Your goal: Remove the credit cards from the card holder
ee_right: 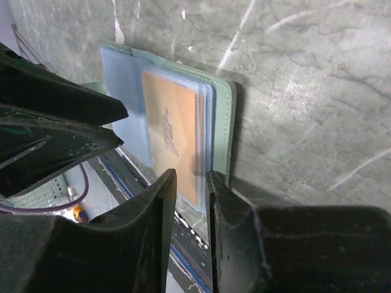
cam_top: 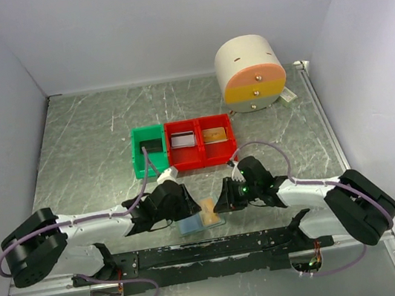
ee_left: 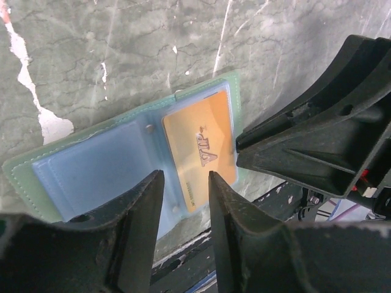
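Card holder (cam_top: 191, 225) lies spread open, flat on the worktop (cam_top: 92, 149) at its near edge, just ahead of the arm bases and between the two grippers. Its long axis runs left-right, a bit skewed, with the left end nearer the bases. The left pocket looks pale blue and shows no card clearly. The right pocket holds an orange card (cam_top: 209, 211) whose long axis runs near-far, i.e. across the holder's length. Raised print on the card reads along that long axis.

Left gripper (ee_left: 185, 189) comes in from the left, low over the holder. Its fingers (ee_left: 143, 207) are spread with a clear gap and straddle the centre fold at the near edge; nothing visibly pinched.

Right gripper (ee_right: 191, 183) comes in from the right, opp. the left one and close to it. Its fingers (ee_right: 162, 201) are almost together — only a slim gap. The card's near end and the stacked pocket edges run down into that gap. Can't tell whether they're actually pinching the card or pocket.

Further back, mid-worktop, sits a row of bins: a green bin (cam_top: 141, 157) on the left and a red bin (cam_top: 204, 163) w/ two compartments. A tan card (cam_top: 214, 135) lies in the right compartment.
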Tool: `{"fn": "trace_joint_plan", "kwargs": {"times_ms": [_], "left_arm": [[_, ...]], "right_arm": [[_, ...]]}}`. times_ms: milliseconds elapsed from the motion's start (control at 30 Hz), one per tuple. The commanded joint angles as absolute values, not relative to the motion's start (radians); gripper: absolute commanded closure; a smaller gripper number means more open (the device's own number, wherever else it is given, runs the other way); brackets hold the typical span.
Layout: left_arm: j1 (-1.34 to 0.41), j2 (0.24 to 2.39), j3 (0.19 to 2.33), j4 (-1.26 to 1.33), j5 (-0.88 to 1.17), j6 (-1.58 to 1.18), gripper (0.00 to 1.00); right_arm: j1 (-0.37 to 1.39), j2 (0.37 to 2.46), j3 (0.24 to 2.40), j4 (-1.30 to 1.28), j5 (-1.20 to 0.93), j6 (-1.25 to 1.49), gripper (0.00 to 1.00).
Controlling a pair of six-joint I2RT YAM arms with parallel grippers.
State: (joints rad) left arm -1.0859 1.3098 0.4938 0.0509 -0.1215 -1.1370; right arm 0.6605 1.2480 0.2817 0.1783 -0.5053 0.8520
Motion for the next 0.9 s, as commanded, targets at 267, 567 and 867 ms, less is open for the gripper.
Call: {"fn": "trace_joint_plan", "kwargs": {"times_ms": [267,567,867], "left_arm": [[-1.092,1.347,0.455,0.157,-0.085,-1.152,0.65],[-1.092,1.301,0.422,0.159,-0.068,-1.143,0.68],[-1.092,1.284,0.355,0.28,-0.029,-1.16,0.68]], "right_arm": [[0.664,1.25,0.257,0.179,-0.487,0.861,0.74],[0.672,1.086,0.358,-0.026,-0.376,0.809,0.72],[0.712,1.202,0.322,0.141,-0.485,0.861,0.74]]}}
